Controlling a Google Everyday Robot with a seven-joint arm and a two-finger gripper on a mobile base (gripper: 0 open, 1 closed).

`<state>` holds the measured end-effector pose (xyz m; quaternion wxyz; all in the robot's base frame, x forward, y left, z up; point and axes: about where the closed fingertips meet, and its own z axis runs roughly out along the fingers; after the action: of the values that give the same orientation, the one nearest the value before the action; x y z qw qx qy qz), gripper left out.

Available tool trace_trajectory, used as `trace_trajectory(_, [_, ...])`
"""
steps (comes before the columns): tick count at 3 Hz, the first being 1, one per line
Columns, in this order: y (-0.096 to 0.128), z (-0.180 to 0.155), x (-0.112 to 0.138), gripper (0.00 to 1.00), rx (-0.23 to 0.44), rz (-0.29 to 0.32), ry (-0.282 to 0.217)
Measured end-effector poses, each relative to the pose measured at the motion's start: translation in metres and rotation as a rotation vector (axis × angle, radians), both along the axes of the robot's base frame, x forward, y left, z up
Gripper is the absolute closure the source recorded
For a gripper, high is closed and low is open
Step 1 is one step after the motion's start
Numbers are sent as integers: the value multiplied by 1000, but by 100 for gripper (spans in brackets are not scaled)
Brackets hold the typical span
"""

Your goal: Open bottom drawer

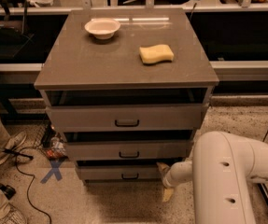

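The grey cabinet has three drawers. The bottom drawer is the lowest, narrowest grey front with a small dark bar handle. A dark gap shows above its front. My gripper is at the right end of the bottom drawer's front, low near the floor and right of the handle. Its two tan fingertips stand apart, one above the other, with nothing between them. My white arm fills the lower right.
A white bowl and a yellow sponge lie on the cabinet top. A person's legs and shoe are at the left. Cables and a blue X mark are on the floor left of the cabinet.
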<state>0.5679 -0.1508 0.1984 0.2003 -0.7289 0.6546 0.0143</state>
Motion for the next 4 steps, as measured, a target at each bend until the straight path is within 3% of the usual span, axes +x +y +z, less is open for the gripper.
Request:
trace_trajectory(2, [1, -22, 39, 0, 1, -40, 33])
trace_trajectory(3, [3, -28, 51, 18, -2, -58, 38])
trace_trajectory(4, [-4, -34, 50, 49, 12, -98, 30])
